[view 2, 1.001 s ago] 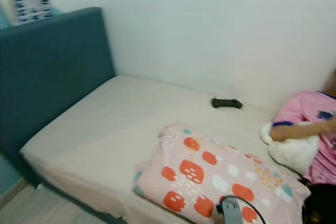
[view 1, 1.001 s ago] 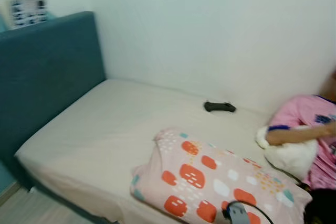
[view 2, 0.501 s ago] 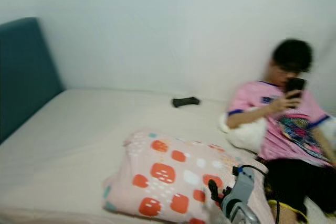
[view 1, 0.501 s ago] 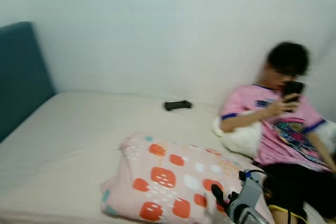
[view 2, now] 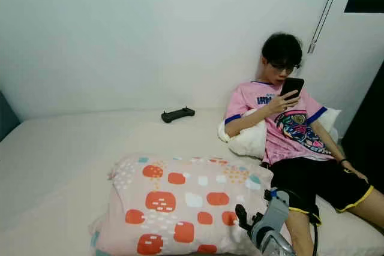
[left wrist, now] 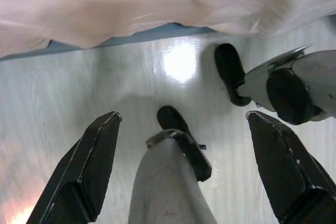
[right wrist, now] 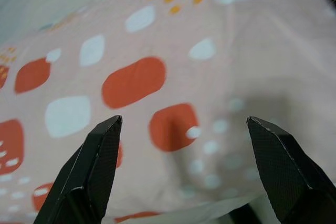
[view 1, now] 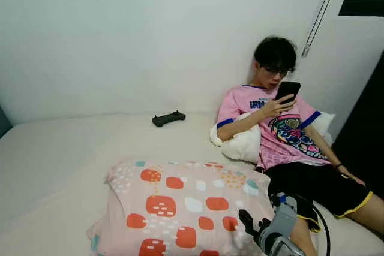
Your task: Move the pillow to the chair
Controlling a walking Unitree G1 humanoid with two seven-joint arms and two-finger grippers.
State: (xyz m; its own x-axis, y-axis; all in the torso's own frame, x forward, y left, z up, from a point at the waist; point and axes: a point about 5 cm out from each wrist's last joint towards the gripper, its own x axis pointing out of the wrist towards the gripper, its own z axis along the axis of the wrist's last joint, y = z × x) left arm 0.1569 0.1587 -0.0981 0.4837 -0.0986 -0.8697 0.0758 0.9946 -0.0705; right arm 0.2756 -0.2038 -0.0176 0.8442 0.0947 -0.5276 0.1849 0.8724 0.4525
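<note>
Left eye view: a pink pillow (view 1: 180,208) printed with red, white and teal patches lies flat on the cream bed (view 1: 60,148), near its front edge. The right gripper (view 1: 246,220) comes up from the lower right on a silver arm, its black fingers at the pillow's right end; whether they touch the fabric cannot be told from here. A person (view 1: 282,130) in a pink shirt and black shorts reclines against the white wall (view 1: 120,28), looking at a dark phone (view 1: 287,90) and leaning on a white cushion (view 1: 243,142). A black game controller (view 1: 168,118) lies on the bed by the wall, well apart from the pillow.

Right eye view: the same scene. The pillow sits between the controller and the bed's front edge, just beside the person's legs. No chair can be made out.

Left wrist view: the left gripper (left wrist: 184,166) hangs low with its two black fingers (left wrist: 89,166) spread wide apart, holding nothing. Below are a pale glossy floor (left wrist: 79,93), the robot's own leg and foot (left wrist: 173,177), and the hem of the bed sheet (left wrist: 157,3).

Right wrist view: the right gripper's fingers (right wrist: 94,166) stand wide apart, hovering close over the patterned pillow fabric, gripping nothing.
</note>
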